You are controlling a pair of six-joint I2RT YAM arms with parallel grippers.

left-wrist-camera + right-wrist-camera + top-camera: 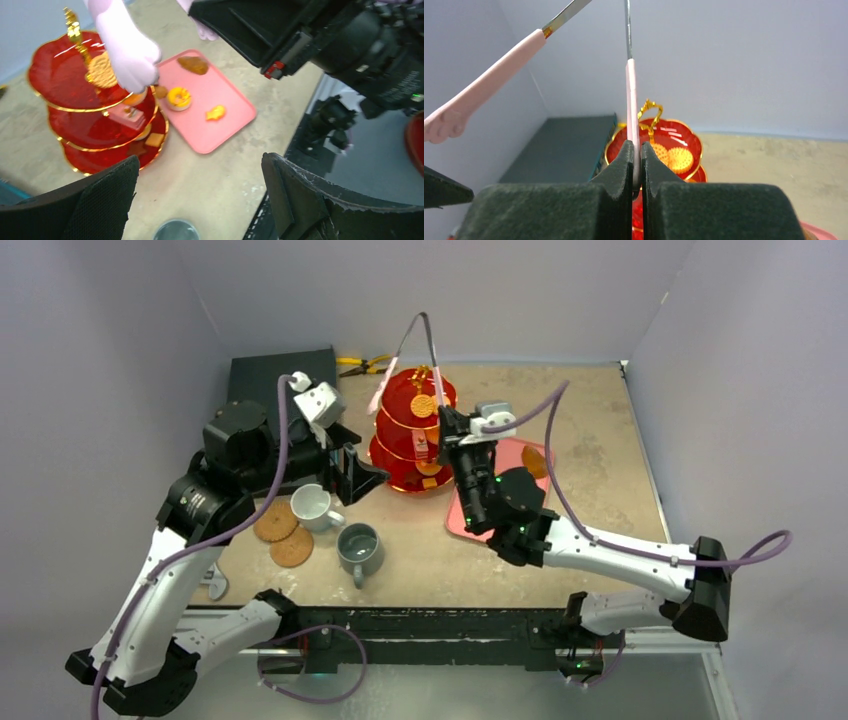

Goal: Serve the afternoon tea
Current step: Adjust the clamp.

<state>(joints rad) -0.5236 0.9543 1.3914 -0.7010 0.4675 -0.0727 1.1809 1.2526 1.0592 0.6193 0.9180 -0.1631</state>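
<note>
Right end effector point(635, 150) pinched tight on one leg of the pink-handled tongs point(631, 100); long axis straight up and ahead from the jaws, free leg splayed left. Red stand point(410, 430) directly ahead, under the tongs. Pastries point(178, 97) on the pink tray point(220, 135), behind and below, nearest this arm. Left end effector point(200, 175) spread wide, empty, stand ahead.

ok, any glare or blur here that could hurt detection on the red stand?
Left wrist view: glare streaks on the red stand, and the pink tongs tip in front of it is blurred. Right wrist view: the right hand, shut on the tongs, is in focus; the stand behind is slightly softer. Top view: even light, no glare.
</note>
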